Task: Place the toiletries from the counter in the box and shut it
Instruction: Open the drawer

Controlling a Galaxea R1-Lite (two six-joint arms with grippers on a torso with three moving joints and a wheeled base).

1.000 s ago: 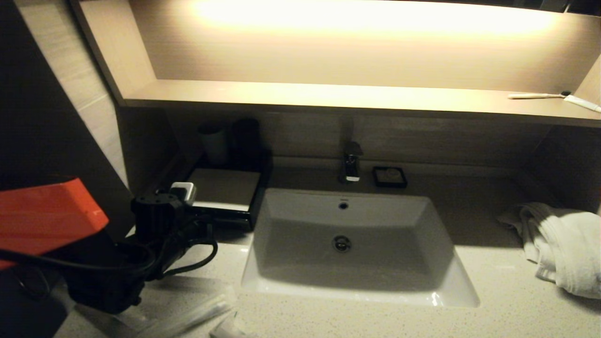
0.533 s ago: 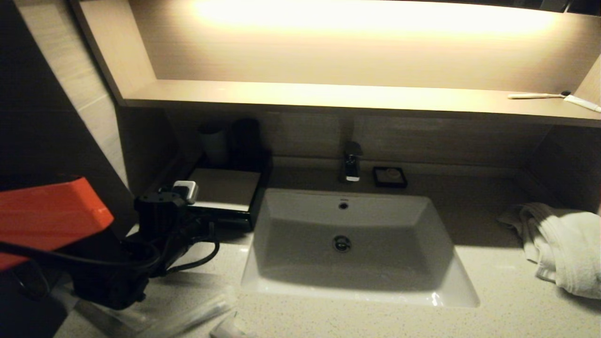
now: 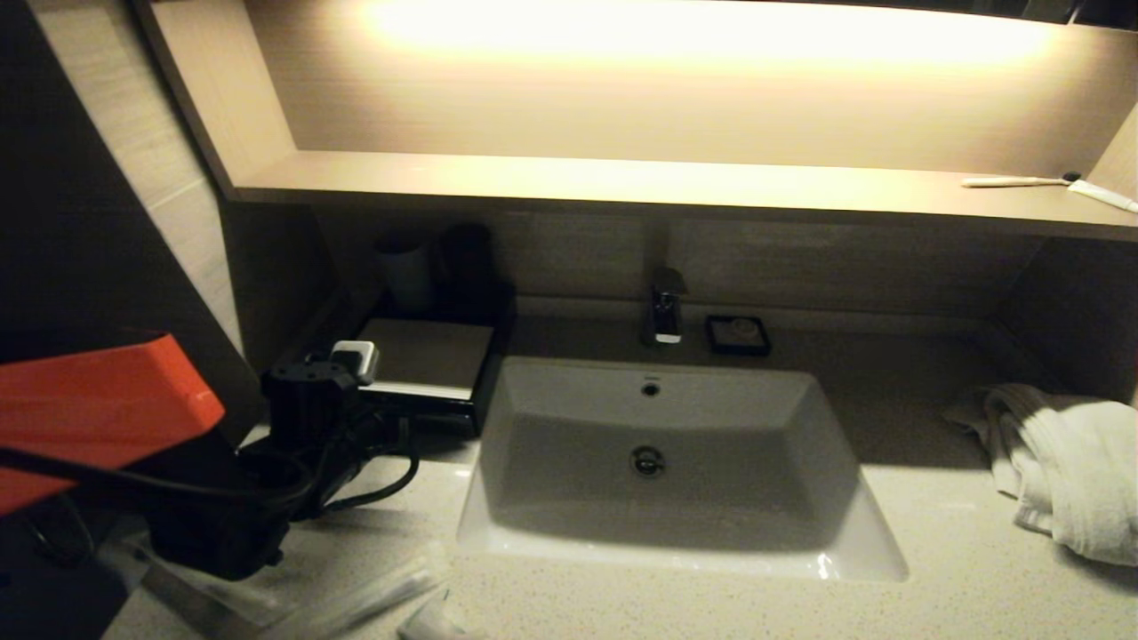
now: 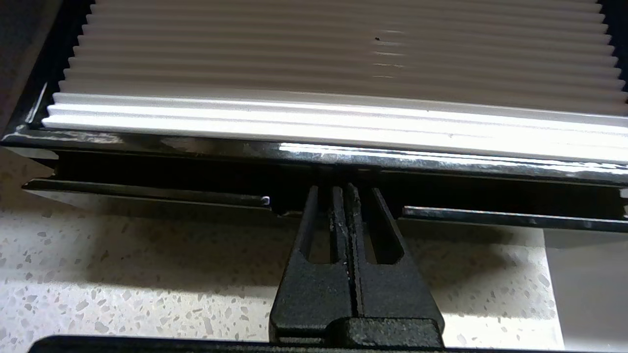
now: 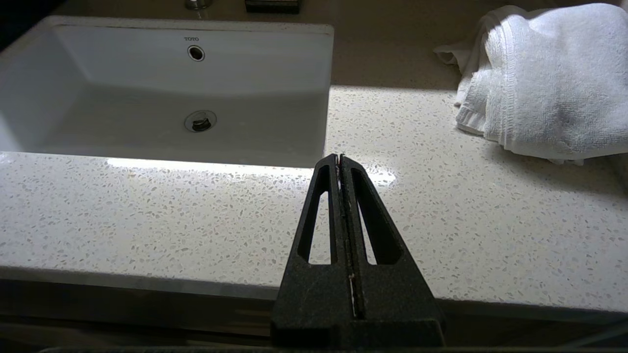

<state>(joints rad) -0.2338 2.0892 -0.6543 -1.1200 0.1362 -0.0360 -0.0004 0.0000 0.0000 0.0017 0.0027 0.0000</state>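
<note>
Toiletries (image 3: 356, 596) cut off; box (image 3: 427, 360) part-hidden

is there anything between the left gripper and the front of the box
Nothing visible. In the left wrist view the left gripper, jaws shut, points straight at the middle of the box, its tips at the dark slot under the ribbed pale top panel. Whether they touch the front cannot be told.

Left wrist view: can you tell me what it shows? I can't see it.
The left gripper, its black fingers shut together, points at the front of a shiny black box with a ribbed pale top. The box sits on a speckled counter.
</note>
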